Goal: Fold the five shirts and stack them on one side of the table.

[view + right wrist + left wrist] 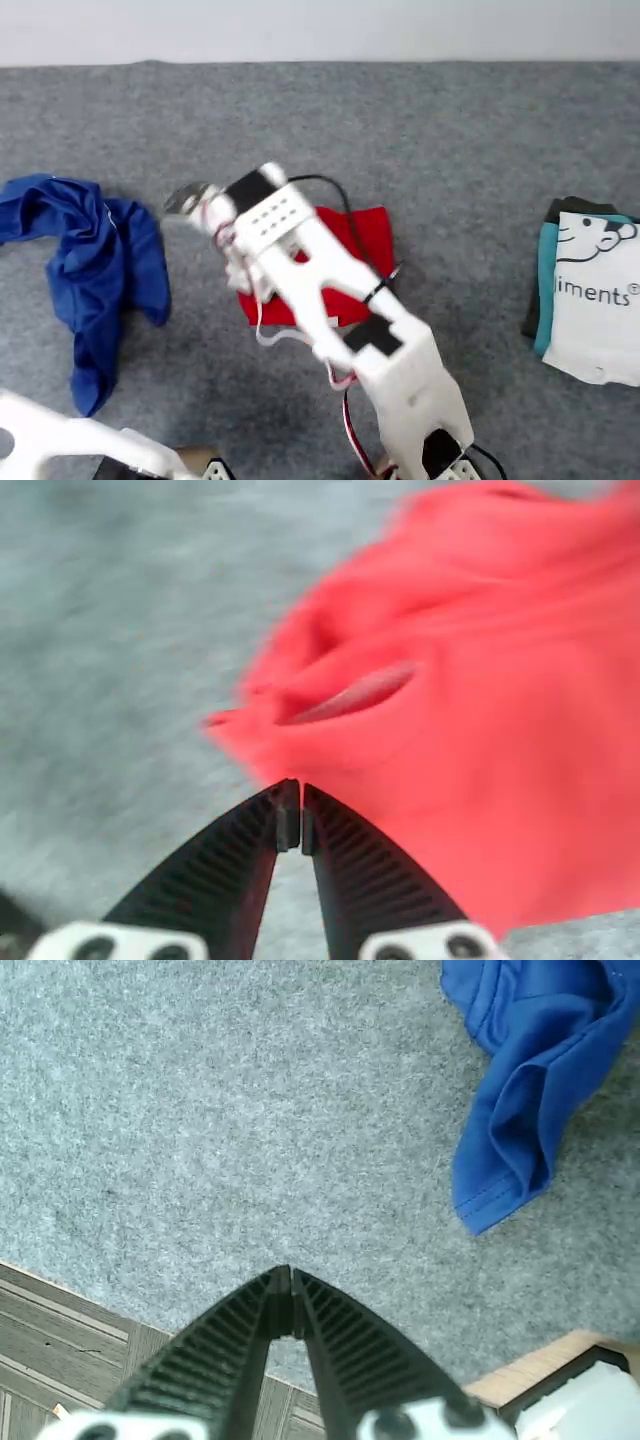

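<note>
**Remote view, both arms.** My right end effector (300, 815), tips pressed together on nothing, hangs at the edge of the flat red cloth shirt (370, 240) in the middle of the grey felt-covered desk (450, 140). My left end effector (291, 1300), likewise drawn together and empty, sits over the near edge, close to the crumpled blue cotton shirt (95, 260) by the left edge. A folded stack topped by a white printed shirt (600, 300) lies at the right edge.

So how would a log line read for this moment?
left pincer shut | right pincer shut, by red cloth shirt | crumpled blue cloth shirt unfolded | folded shirt stack at table's side
</note>
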`<state>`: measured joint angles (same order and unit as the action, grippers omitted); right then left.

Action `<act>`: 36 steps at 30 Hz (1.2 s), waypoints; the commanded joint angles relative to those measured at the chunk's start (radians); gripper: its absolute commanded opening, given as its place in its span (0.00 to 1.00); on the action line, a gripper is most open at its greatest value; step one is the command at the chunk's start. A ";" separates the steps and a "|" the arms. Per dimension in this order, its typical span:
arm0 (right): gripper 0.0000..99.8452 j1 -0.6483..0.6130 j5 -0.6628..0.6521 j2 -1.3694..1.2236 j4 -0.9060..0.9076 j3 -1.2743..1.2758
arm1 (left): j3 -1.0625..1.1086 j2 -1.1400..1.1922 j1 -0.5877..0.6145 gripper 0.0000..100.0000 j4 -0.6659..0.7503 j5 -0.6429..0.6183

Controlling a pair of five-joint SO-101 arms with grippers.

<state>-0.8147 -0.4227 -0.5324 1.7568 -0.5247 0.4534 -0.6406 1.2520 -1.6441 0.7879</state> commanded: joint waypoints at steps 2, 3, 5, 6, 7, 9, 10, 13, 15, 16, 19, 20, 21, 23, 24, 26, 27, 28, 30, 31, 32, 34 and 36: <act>0.01 -0.025 -0.011 0.236 0.039 0.100 | -0.024 -0.025 -0.008 0.00 -0.009 0.005; 0.01 -0.001 -0.023 0.266 0.038 0.098 | -0.024 -0.025 -0.008 0.00 -0.009 0.005; 0.01 0.059 -0.078 0.302 0.018 0.097 | -0.024 -0.025 -0.008 0.00 -0.009 0.005; 0.01 0.096 -0.097 0.302 0.005 0.097 | -0.022 -0.025 -0.008 0.00 -0.009 0.005; 0.01 0.131 -0.104 0.292 -0.013 0.097 | -0.022 -0.025 -0.008 0.00 -0.009 0.005; 0.01 0.185 -0.104 0.259 -0.058 0.098 | -0.012 -0.025 -0.008 0.00 -0.005 -0.014; 0.01 0.200 -0.104 0.237 -0.073 0.098 | -0.005 -0.025 -0.008 0.00 -0.003 -0.028; 0.01 0.196 -0.103 0.153 -0.085 0.100 | 0.019 -0.025 -0.008 0.00 -0.003 -0.043; 0.01 0.166 -0.103 0.091 -0.084 0.098 | 0.025 -0.025 -0.006 0.00 -0.003 -0.043; 0.01 0.153 -0.101 0.061 -0.082 0.098 | 0.025 -0.025 -0.005 0.00 -0.003 -0.043; 0.01 0.101 -0.057 -0.013 -0.082 0.098 | 0.021 -0.025 -0.002 0.00 -0.003 -0.043; 0.01 0.079 -0.032 -0.033 -0.077 0.098 | 0.019 -0.025 -0.002 0.00 -0.003 -0.043; 0.01 0.056 -0.015 -0.048 -0.073 0.100 | 0.019 -0.025 -0.002 0.00 -0.003 -0.043; 0.01 0.010 0.002 -0.064 -0.045 0.100 | 0.019 -0.025 -0.002 0.00 -0.003 -0.043; 0.01 -0.015 0.003 -0.065 -0.031 0.100 | 0.021 -0.025 -0.002 0.00 -0.003 -0.043; 0.01 -0.044 0.000 -0.062 -0.015 0.095 | 0.022 -0.025 -0.002 0.00 -0.003 -0.043; 0.01 -0.047 0.000 -0.054 -0.002 0.083 | 0.022 -0.025 -0.002 0.00 -0.003 -0.043; 0.01 -0.047 0.000 -0.041 0.012 0.066 | 0.022 -0.025 -0.002 0.00 -0.003 -0.043; 0.01 -0.022 -0.002 -0.002 0.027 0.034 | 0.022 -0.025 -0.002 0.00 -0.003 -0.043; 0.01 -0.004 -0.002 0.024 0.027 0.020 | 0.022 -0.025 -0.002 0.00 -0.003 -0.043; 0.01 0.021 -0.003 0.053 0.027 0.012 | 0.022 -0.025 -0.002 0.00 -0.003 -0.043; 0.01 0.084 -0.003 0.111 0.027 0.009 | 0.021 -0.025 -0.002 0.00 -0.003 -0.043; 0.01 0.153 -0.003 0.156 0.038 0.011 | 0.019 -0.025 -0.002 0.00 -0.006 -0.043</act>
<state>-0.7534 -0.4335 -0.4941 1.7522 -0.4618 0.4826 -0.6406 1.2520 -1.6441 0.7557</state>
